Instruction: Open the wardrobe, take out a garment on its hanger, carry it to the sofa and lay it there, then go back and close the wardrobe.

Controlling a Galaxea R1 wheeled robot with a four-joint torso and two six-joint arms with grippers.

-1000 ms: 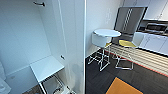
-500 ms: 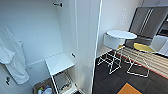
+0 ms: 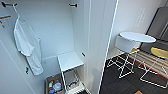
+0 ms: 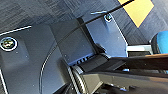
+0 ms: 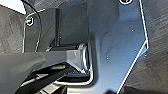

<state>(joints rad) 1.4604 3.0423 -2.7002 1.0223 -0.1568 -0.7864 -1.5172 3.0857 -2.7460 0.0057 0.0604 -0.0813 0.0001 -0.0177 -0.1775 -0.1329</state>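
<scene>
The wardrobe stands open in front of me in the head view, with its white inside bare at the middle. Its right door is swung out, edge toward me. A white short-sleeved shirt hangs on a hanger at the left of the inside, under a dark rail bracket. The garment and its hanger are in plain view. In the left wrist view a bright blue rounded shape sits at the edge; I cannot tell whether it is the sofa. Both wrist views look past dark robot parts down at grey carpet.
A small white shelf table stands low inside the wardrobe, with a box of small items beside it. To the right stand a white round table, a white chair and a yellow-seated chair on dark carpet.
The whole head picture has shifted: the camera has turned left and drawn back a little. The wardrobe's inside and the white shirt now show more fully, and the table and chairs sit further right.
</scene>
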